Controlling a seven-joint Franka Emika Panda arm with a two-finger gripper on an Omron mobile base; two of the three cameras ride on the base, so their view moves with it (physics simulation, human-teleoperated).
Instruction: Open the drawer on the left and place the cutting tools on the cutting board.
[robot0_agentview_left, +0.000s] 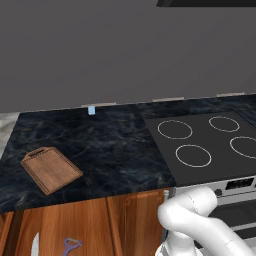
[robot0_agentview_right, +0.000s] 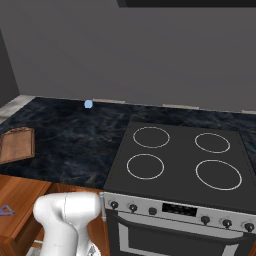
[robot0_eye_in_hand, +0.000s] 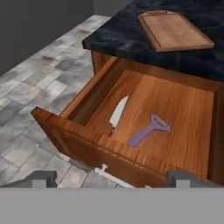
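Observation:
The drawer (robot0_eye_in_hand: 74, 135) stands pulled out under the left end of the counter, and I look down into it. On its wooden floor lie the cutting tools: a white-bladed knife (robot0_eye_in_hand: 118, 113) with a dark handle near the front wall, and a purple peeler (robot0_eye_in_hand: 148, 130) just to its right. The cutting board (robot0_eye_in_hand: 174, 29) lies flat on the dark counter above. My gripper (robot0_eye_in_hand: 113, 180) hovers open in front of the drawer, above its front, with nothing between its fingers. The left base view also shows the board (robot0_agentview_left: 51, 169), knife (robot0_agentview_left: 35, 245) and peeler (robot0_agentview_left: 71, 246).
A black four-ring cooktop (robot0_agentview_left: 210, 145) with an oven front below takes up the counter's right side. A small light-blue object (robot0_agentview_left: 91, 110) sits at the back wall. Grey tiled floor (robot0_eye_in_hand: 35, 87) lies left of the drawer. The silver bar handle (robot0_eye_in_hand: 109, 173) juts from the drawer front.

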